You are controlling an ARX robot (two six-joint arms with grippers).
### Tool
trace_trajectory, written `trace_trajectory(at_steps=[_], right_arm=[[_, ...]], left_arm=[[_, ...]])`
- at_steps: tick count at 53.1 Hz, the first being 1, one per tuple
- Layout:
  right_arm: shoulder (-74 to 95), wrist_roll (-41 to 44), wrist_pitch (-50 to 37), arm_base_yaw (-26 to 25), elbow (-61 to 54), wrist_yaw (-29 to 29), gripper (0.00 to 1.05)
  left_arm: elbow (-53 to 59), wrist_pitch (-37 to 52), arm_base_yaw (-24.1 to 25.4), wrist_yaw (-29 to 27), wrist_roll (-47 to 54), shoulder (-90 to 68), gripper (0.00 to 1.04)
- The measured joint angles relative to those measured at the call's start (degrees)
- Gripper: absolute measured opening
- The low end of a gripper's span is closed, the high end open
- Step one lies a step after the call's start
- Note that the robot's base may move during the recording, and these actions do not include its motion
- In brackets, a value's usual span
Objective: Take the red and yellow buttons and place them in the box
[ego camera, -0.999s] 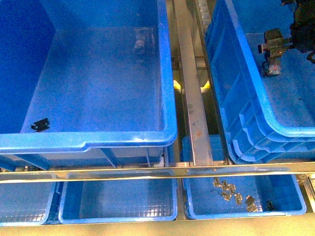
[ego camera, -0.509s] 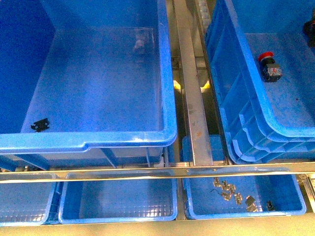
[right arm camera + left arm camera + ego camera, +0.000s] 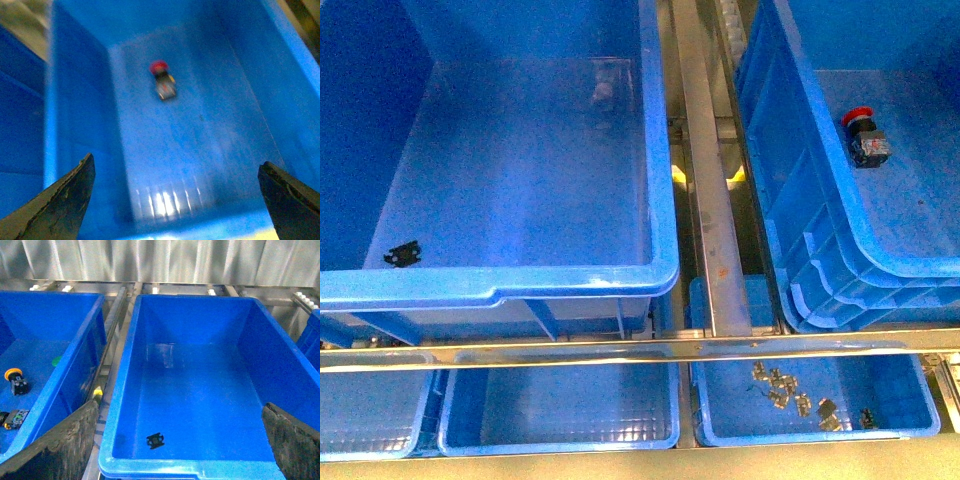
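Well, the box (image 3: 570, 283) fills the left of my front view, and only a small black piece (image 3: 402, 254) lies in it, but the red button has already been set down in the right-hand bin. The stacked bin (image 3: 920, 200) to its right holds the red button (image 3: 865, 135), lying alone on the floor. My right gripper (image 3: 176, 161) has let go of it and drawn back out of the front view, fingers spread wide and empty. My left gripper (image 3: 180, 407) hovers over the box, also open with nothing held. A yellow button (image 3: 15, 380) sits in the side bin (image 3: 75, 370).
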State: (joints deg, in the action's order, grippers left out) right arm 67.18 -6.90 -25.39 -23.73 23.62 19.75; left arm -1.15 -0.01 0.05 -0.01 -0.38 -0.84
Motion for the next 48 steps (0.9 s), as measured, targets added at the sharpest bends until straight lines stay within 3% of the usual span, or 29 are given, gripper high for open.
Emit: trace_trajectory(at_steps=[5, 8, 24, 41, 48], right_arm=[[-1.1, 3.9, -18.9, 2.9, -8.2, 0.5, 0.72], [-2.9, 5.0, -22.7, 4.4, -10.5, -0.3, 0.64], [-18.4, 6.6, -17.3, 12.9, -18.5, -9.4, 0.03], [-27.5, 6.8, -12.8, 17.6, -22.3, -13.9, 0.04], [-32.6, 6.7, -8.3, 22.4, -22.4, -19.1, 0.04]], left_arm=[[0.0, 0.0, 0.0, 0.0, 0.0, 0.0, 0.97], [0.0, 0.0, 0.0, 0.0, 0.0, 0.0, 0.97], [0.0, 0.0, 0.0, 0.0, 0.0, 0.0, 0.97], [0.0, 0.0, 0.0, 0.0, 0.0, 0.0, 0.97], [0.0, 0.0, 0.0, 0.0, 0.0, 0.0, 0.97]])
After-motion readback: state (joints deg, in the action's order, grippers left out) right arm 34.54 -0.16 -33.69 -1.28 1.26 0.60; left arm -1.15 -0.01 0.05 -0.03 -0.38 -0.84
